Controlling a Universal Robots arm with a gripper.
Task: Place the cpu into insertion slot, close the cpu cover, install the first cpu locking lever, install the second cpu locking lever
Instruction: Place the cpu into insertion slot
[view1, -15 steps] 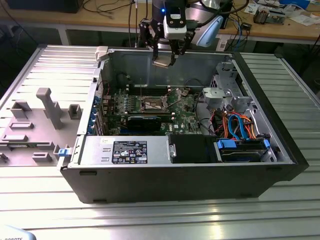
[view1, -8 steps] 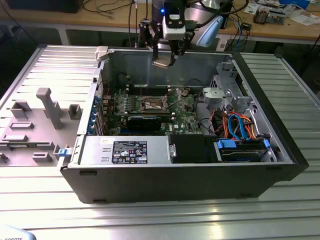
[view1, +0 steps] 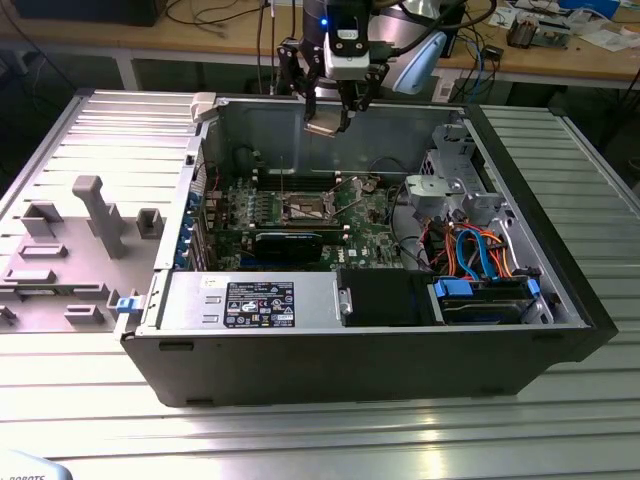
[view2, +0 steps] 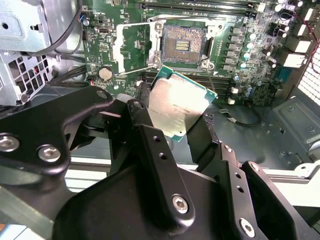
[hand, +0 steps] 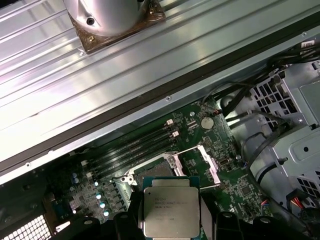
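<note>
Ribbed metal worktop (view1: 300, 440) fills the exterior view, with a cluttered wooden bench across the back. At the centre an open black computer case (view1: 350, 370) lies on its side with its insides facing up. A grey moulded fixture (view1: 80, 240) sits on the worktop at 9 o'clock from the case.

Inside the case, a silver power supply (view1: 250, 300) runs along the near wall at 6 o'clock. A drive cage (view1: 450, 190) with blue and orange cables sits at 3 o'clock. The green board (view1: 370, 235) lies flat in the middle.

The arm hangs at 12 o'clock, over the far wall of the case. Its gripper (view1: 328, 122) points down, and the black fingers (view2: 142, 117) are closed partway, pinching the cpu (view1: 326, 125) by two opposite edges. The cpu is in the air and slightly tilted, well above the board and touching nothing else. Both wrist views show its silver-grey top and green rim between the fingers.

The slot (view1: 305, 210) sits near the middle of the board, at 6 o'clock from the gripper. In the second wrist view its dark pin field is bare. The cover (view2: 118, 50) is swung open just beside the slot, and green board shows through its window.
</note>
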